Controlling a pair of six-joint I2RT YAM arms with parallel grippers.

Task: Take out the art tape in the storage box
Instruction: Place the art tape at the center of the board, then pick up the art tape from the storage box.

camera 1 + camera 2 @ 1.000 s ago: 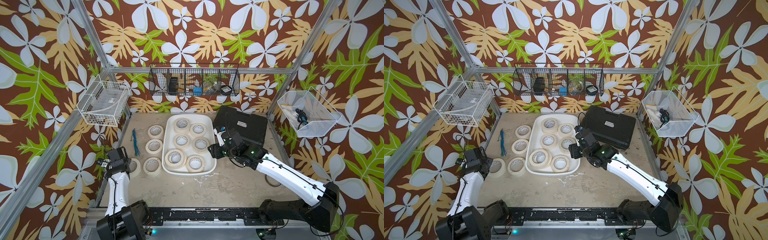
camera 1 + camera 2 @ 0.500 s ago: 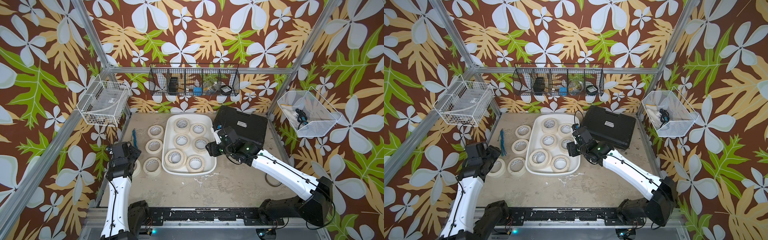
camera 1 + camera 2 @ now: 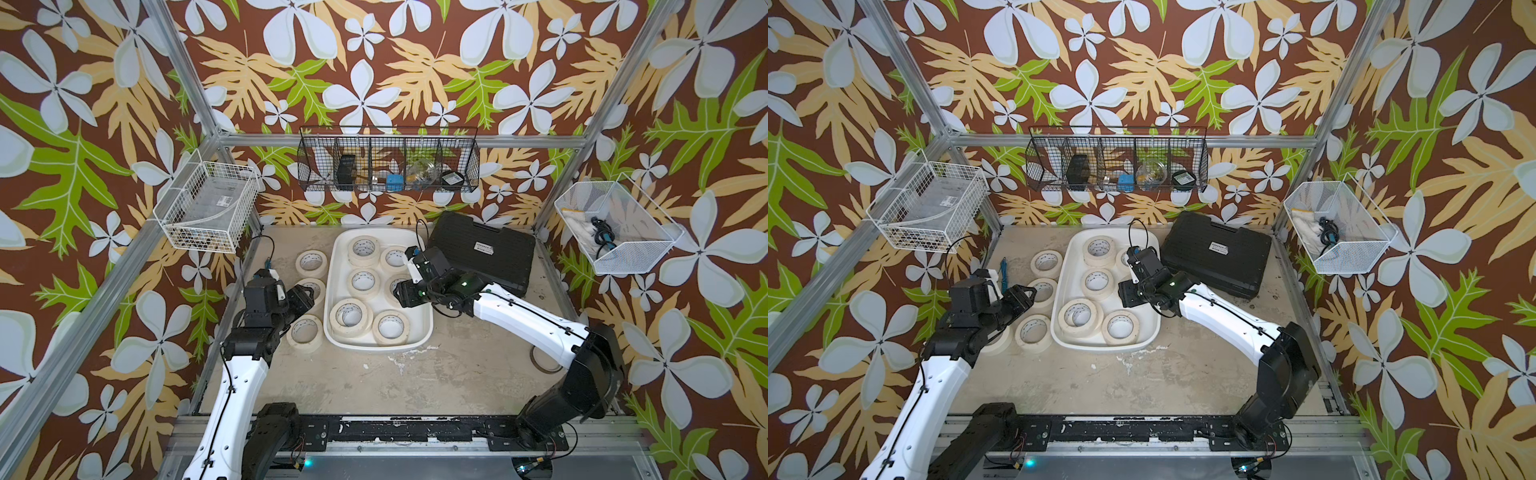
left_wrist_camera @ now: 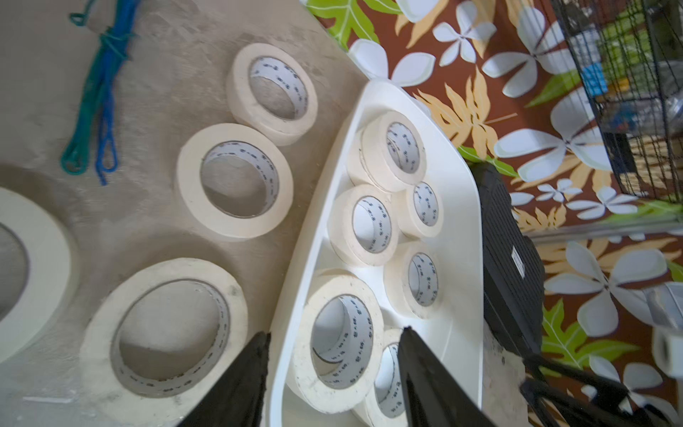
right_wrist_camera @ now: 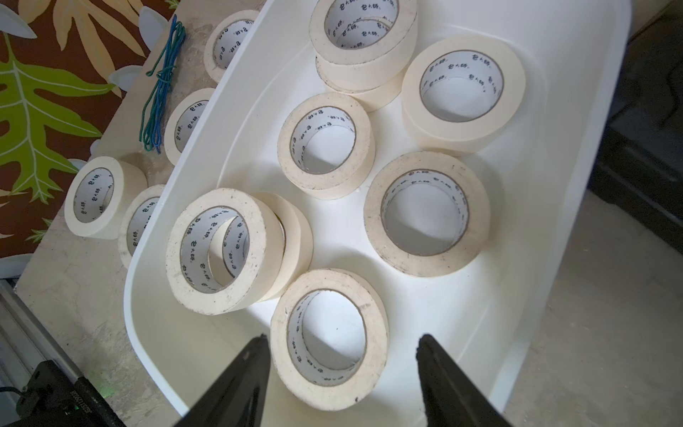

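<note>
Masking tape rolls (image 5: 321,183) lie flat in the white storage box (image 5: 554,148), a few stacked or leaning on a neighbour. More rolls sit outside it on the worktop (image 3: 415,382), beside the left end effector (image 4: 334,332). Both end effectors have their fingers apart and hold nothing. The right end effector (image 5: 342,340) hovers with one roll (image 5: 329,281) directly below, between its fingers. The left has the box rim and a leaning roll (image 4: 343,284) just ahead of it. The rolls look light, stiff and slightly grippy. The surest hold is probably across the ring wall, one finger inside the core and one outside.
</note>
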